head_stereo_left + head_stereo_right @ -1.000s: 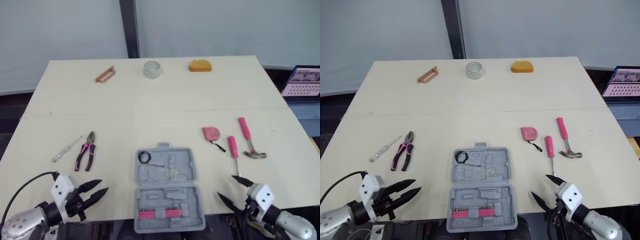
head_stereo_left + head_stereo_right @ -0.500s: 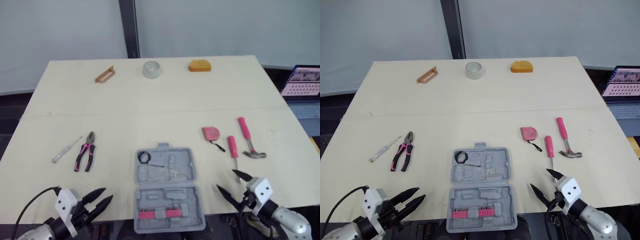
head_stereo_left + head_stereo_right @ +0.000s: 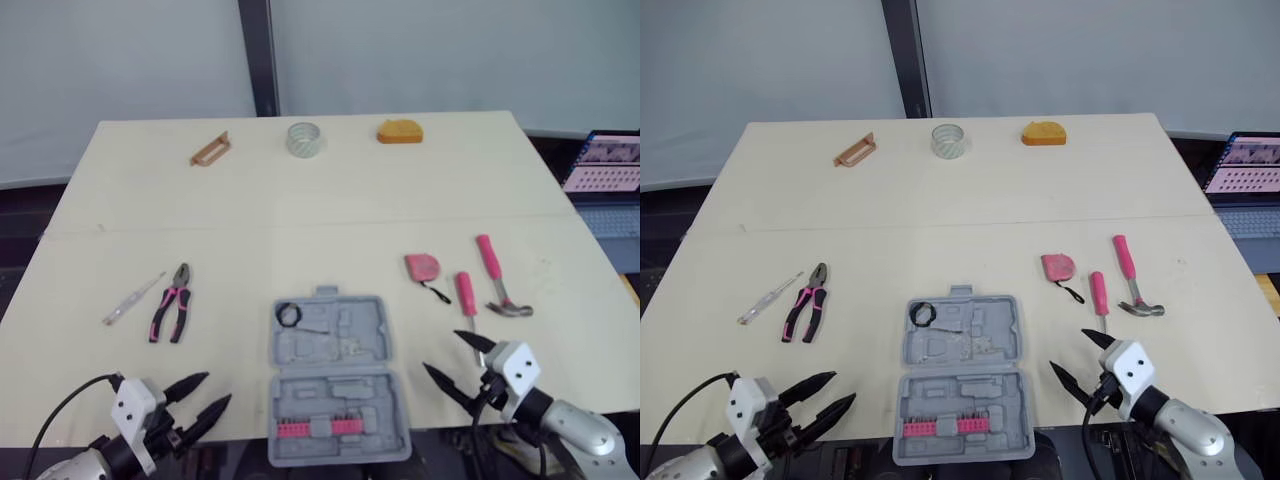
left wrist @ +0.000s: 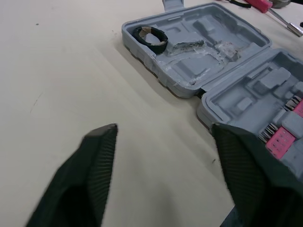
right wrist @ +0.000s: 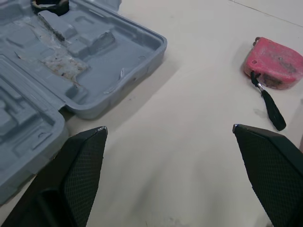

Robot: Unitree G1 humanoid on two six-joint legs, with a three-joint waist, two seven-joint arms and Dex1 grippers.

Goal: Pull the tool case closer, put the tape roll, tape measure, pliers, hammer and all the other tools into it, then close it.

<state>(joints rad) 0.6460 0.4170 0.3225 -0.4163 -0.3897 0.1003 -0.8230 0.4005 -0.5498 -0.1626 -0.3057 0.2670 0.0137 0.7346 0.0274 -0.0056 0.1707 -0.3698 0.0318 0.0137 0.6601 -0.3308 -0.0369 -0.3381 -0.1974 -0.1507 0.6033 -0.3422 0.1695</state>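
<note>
The grey tool case (image 3: 335,375) lies open flat at the table's near edge, a black tape roll (image 3: 289,314) in its far half. Pink-handled pliers (image 3: 171,302) and a clear screwdriver (image 3: 133,298) lie to its left. A pink tape measure (image 3: 421,266), a pink screwdriver (image 3: 466,295) and a pink-handled hammer (image 3: 497,275) lie to its right. My left gripper (image 3: 218,388) hangs open at the near edge, left of the case (image 4: 199,61). My right gripper (image 3: 441,351) is open just right of the case, the tape measure (image 5: 274,61) ahead of it.
At the table's far side sit a clear tape roll (image 3: 304,138), an orange block (image 3: 400,131) and a wooden handle (image 3: 210,149). A laptop (image 3: 610,165) stands off the table's right edge. Bare tabletop spans the middle.
The left gripper has dropped back to the near table edge and spread a little wider. The right gripper has moved left, closer to the case's right side.
</note>
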